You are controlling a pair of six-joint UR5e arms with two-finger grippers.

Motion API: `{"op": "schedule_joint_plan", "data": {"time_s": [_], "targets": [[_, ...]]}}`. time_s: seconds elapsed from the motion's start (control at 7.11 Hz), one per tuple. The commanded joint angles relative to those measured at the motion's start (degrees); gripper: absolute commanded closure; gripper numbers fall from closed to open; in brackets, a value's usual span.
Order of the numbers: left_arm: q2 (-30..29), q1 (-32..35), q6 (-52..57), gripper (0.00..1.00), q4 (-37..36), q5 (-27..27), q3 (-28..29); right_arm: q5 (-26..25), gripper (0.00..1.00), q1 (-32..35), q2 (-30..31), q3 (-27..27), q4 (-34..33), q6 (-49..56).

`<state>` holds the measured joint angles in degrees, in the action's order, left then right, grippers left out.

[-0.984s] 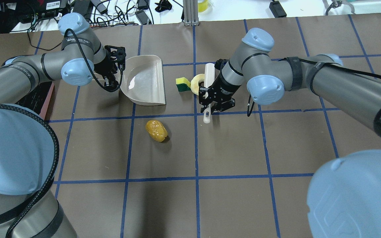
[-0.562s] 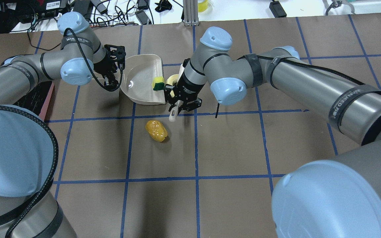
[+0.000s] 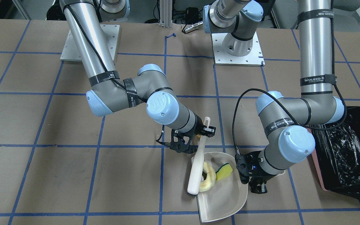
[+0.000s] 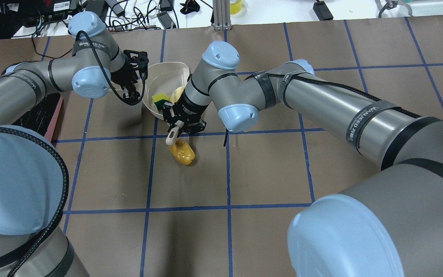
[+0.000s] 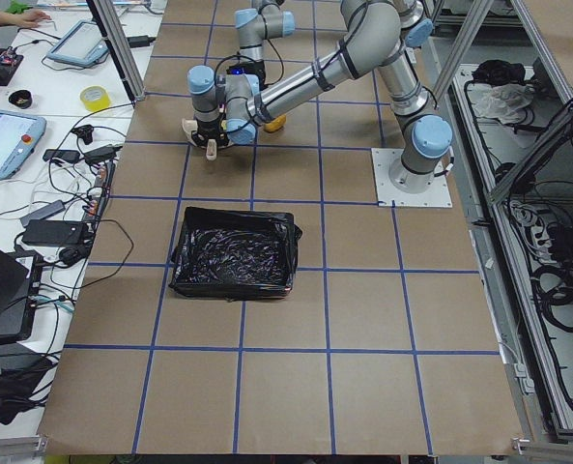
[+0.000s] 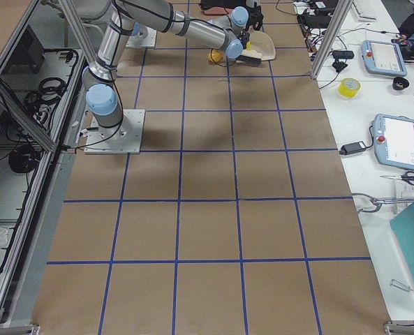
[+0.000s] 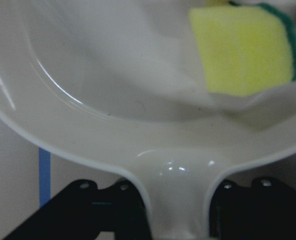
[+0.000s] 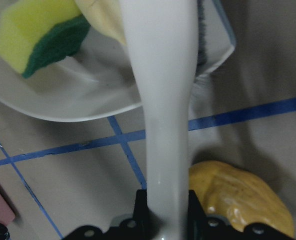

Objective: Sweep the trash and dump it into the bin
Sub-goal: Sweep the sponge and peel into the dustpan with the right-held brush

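Note:
My left gripper is shut on the handle of the cream dustpan, as the left wrist view shows. The yellow-green sponge and the pale crescent slice lie inside the dustpan. My right gripper is shut on the handle of a white brush, whose head rests against the slice at the pan's mouth. The golden-brown potato lump lies on the table just below the brush handle's end, outside the pan. The pink bin with its black bag stands beyond my left arm.
The table is brown paper with a blue tape grid. The bin sits on the robot's left, a grid square from the dustpan. Cables and devices lie past the table's far edge.
My right arm swept the brush to the left and pushed the sponge and the slice into the dustpan. The potato lump has not moved. The left gripper kept hold of the pan.

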<state>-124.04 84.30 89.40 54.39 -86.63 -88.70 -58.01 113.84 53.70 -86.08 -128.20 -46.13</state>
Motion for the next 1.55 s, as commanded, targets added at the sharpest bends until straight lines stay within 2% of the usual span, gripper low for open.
{"op": "schedule_joint_plan", "data": {"time_s": [0.0,0.56,0.7,0.84,1.12,1.27,1.41], "targets": [[0.38,0.17,0.94,1.0,-0.07,-0.03,-0.15,0.18,1.0,1.74,-0.53,3.63,-0.03,-4.66],[0.64,-0.09,1.91,1.0,-0.16,0.06,-0.33,-2.98,1.0,0.43,0.52,3.81,2.87,-3.53],[0.64,-0.44,6.62,1.0,-0.16,-0.38,-0.24,-3.33,1.0,-0.71,1.14,3.73,3.31,-2.66],[0.99,-2.28,8.23,1.0,0.27,-0.12,-0.33,-4.12,1.0,-2.55,2.88,3.81,8.18,-0.13],[2.39,-6.4,15.32,1.0,0.81,0.23,-2.07,-8.85,1.0,-5.98,7.8,2.86,18.91,8.04],[3.79,-8.25,17.63,1.0,0.98,0.14,-3.91,-9.66,1.0,-6.78,9.22,1.11,20.52,10.85],[6.07,-8.44,17.65,1.0,0.81,-0.81,-8.2,-9.66,1.0,-6.78,10.88,-2.56,20.62,11.06]]}}
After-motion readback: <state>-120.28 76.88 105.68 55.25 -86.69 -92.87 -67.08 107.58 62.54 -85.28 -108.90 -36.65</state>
